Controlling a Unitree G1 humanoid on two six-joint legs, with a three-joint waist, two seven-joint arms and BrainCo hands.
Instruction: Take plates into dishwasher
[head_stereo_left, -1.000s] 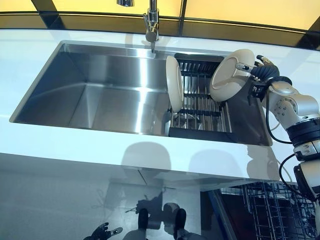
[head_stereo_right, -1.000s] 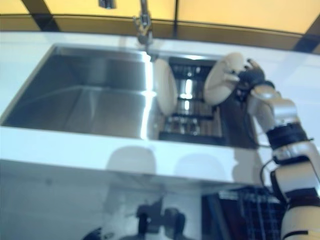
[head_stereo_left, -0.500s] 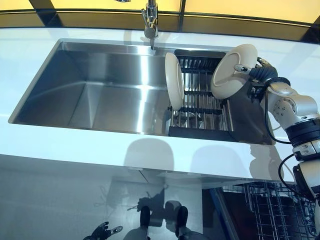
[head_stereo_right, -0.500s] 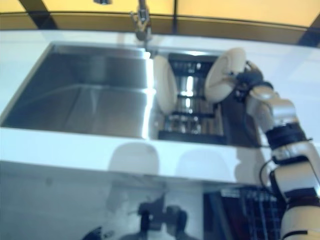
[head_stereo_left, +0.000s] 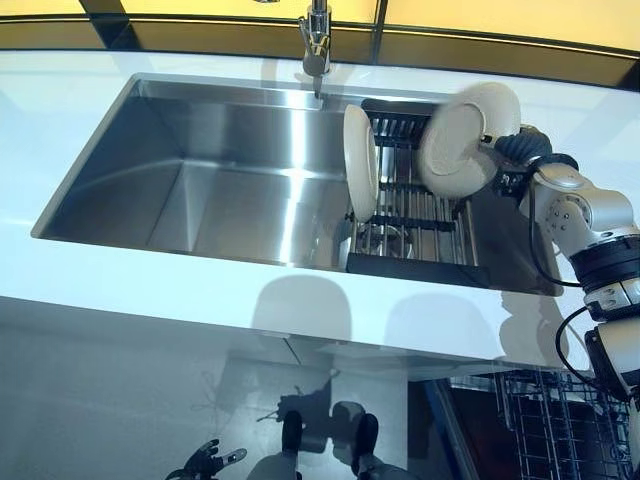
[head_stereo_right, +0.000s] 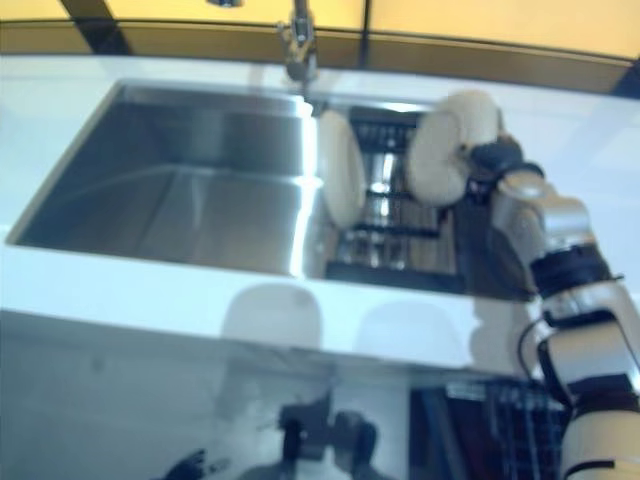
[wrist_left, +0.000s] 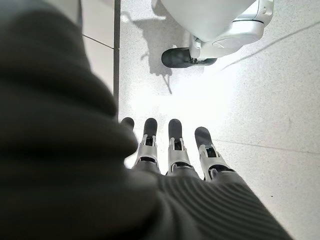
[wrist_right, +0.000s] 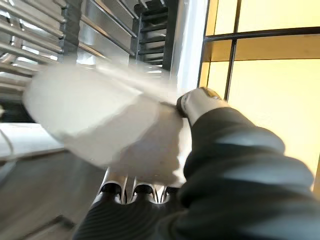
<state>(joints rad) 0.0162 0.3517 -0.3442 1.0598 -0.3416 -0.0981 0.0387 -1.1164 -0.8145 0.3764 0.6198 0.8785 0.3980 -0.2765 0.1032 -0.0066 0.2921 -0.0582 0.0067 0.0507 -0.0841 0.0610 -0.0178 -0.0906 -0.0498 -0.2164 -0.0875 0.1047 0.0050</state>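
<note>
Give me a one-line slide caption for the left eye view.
Right robot hand closes on a cream plate at the sink's drying rack, where a second plate stands on edge.

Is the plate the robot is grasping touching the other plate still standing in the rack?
Apart. The left eye view shows bare rack bars between the plate at the right hand and the standing plate.
</note>
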